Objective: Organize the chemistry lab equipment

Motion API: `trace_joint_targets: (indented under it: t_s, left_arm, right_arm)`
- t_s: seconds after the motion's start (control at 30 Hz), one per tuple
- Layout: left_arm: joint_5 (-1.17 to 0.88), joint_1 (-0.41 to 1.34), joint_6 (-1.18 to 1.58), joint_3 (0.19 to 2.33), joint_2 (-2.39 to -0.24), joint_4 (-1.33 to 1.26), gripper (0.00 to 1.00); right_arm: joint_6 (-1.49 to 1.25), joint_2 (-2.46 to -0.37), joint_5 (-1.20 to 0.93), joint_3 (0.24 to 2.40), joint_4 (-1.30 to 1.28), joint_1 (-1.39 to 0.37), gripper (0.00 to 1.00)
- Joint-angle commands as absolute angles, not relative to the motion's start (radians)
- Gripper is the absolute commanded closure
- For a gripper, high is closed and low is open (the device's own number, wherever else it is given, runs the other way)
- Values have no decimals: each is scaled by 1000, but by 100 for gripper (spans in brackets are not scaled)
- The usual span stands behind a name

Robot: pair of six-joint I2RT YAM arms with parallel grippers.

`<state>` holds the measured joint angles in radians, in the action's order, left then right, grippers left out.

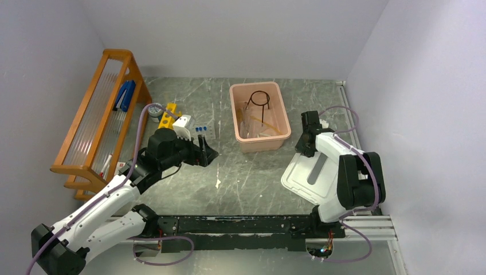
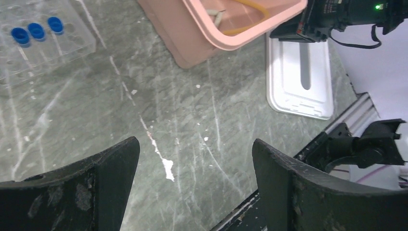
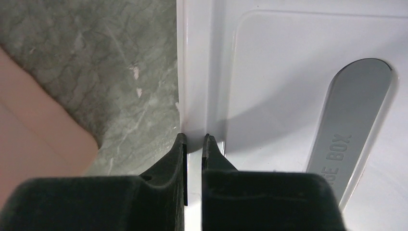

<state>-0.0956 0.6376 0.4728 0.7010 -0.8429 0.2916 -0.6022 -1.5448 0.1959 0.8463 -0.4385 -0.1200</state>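
My left gripper (image 1: 207,154) (image 2: 196,149) is open and empty, high over bare table in front of a clear tray with three blue-capped tubes (image 1: 200,129) (image 2: 38,31). A yellow tube rack (image 1: 167,116) lies left of the tray. The black wire tripod (image 1: 259,103) and tan rubber tubing (image 1: 269,134) (image 2: 250,24) lie in the pink tub (image 1: 236,114). My right gripper (image 1: 302,150) (image 3: 194,139) is shut on the left rim of the white lid (image 1: 312,177) (image 3: 269,72), right of the tub. Brush, tongs and triangle are not clearly visible.
A wooden rack (image 1: 97,114) stands along the left wall and holds a blue item (image 1: 125,94). The pink tub's corner (image 3: 29,134) is close to the left of my right gripper. A black rail (image 1: 246,224) runs along the near edge.
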Motion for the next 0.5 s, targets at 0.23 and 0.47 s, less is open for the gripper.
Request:
trace_joint_targets:
  t_s: [0.23,0.47]
  left_arm:
    - [-364,675,667,629,-907,-60,9]
    - [-320,826,752,601,-996,-231,10]
  right_arm:
    - [-644,-1196,176,842,-463,-140,100]
    - [-642,-1061,109,869,-503,-140,100]
